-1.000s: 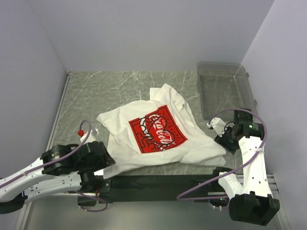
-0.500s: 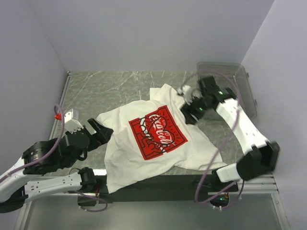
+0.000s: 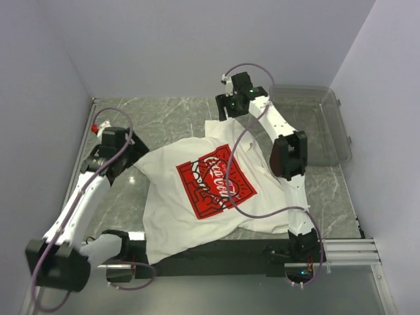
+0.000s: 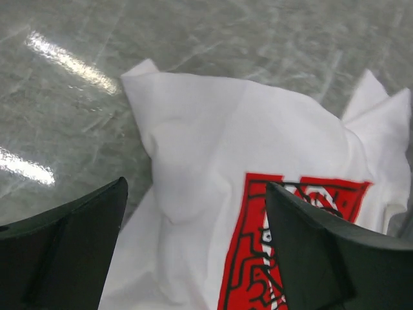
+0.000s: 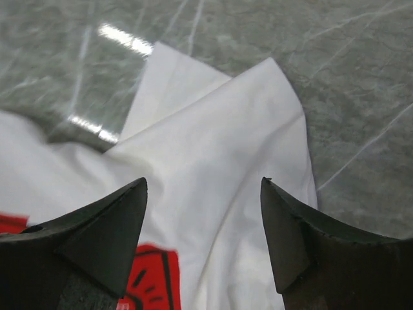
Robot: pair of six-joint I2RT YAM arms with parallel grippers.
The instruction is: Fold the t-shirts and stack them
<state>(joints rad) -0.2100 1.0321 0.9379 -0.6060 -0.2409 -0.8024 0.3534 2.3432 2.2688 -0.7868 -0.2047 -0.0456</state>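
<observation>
- Marble-patterned table [image 3: 164, 118], walled on three sides. Glare streaks on its surface show in both wrist views.
- Clear grey bin [image 3: 315, 125] at the far right, against the right wall. It sits apart from the shirt, with the right arm's upper links just to its left.
- Right arm's purple cable [image 3: 231, 197] droops across the top view in front of the shirt's right half and the edge of the print. Whether it touches the cloth I cannot tell.
- Dark base rail [image 3: 210, 252] runs along the near edge, and the shirt's near-left hem corner lies over it.
- T-shirt [image 3: 210, 197] lies mid-table, print side up, loosely spread and wrinkled. Red print [image 3: 215, 180] is turned at an angle.
- Left gripper [image 3: 130, 157]: jaws wide apart, nothing between them. It is at the shirt's left sleeve tip. In the left wrist view the gripper [image 4: 193, 258] is above the sleeve cloth, with the print under the right-hand finger [image 4: 322, 258].
- Right gripper [image 3: 224, 113]: jaws apart, holding nothing. It is at the shirt's far corner. In the right wrist view the gripper [image 5: 203, 236] frames a pointed white fold of the shirt [image 5: 219, 155], with bare table beyond it.
</observation>
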